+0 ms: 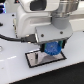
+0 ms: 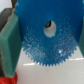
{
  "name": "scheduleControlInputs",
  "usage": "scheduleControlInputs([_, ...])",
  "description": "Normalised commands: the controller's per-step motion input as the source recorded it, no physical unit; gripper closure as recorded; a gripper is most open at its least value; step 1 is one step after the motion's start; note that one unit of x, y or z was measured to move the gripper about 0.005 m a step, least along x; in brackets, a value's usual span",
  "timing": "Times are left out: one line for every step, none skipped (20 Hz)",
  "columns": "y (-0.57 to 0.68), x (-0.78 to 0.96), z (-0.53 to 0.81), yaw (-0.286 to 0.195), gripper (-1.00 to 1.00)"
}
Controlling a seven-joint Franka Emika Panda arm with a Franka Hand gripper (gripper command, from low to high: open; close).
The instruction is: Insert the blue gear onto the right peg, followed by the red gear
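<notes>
The blue gear [image 1: 52,49] hangs between my fingers, just above the black-bordered white plate [image 1: 35,59] near its end on the exterior view's right. In the wrist view the blue gear [image 2: 47,35] fills most of the picture, its central hole showing white, with a green finger pad [image 2: 9,45] pressed against its rim. My gripper [image 1: 51,46] is shut on it. A sliver of the red gear [image 2: 6,80] shows at the wrist picture's corner. The right peg is hidden under the gear and hand.
The white robot arm body [image 1: 35,17] fills the upper part of the exterior view. A black cable [image 1: 15,36] curves along the exterior view's left. The plate lies on a white table [image 1: 15,70].
</notes>
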Motion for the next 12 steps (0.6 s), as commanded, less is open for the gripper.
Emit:
scheduleControlInputs([0.13,0.08,0.44,0.000,1.00])
scheduleControlInputs([0.11,0.11,0.44,0.000,1.00])
scheduleControlInputs([0.00,0.05,0.18,0.000,1.00])
scheduleControlInputs([0.00,0.12,-0.31,0.000,1.00])
scheduleControlInputs([0.01,0.10,-0.19,0.000,1.00])
scheduleControlInputs([0.00,0.07,-0.04,0.000,1.00])
scheduleControlInputs([0.00,0.08,-0.09,0.000,1.00])
scheduleControlInputs([-0.03,0.11,-0.06,0.000,1.00])
scheduleControlInputs([-0.03,0.12,-0.07,0.000,1.00])
scheduleControlInputs([-0.01,0.13,-0.11,0.000,1.00])
scheduleControlInputs([0.00,0.16,-0.15,0.000,1.00])
scheduleControlInputs([0.00,0.19,-0.22,0.000,1.00])
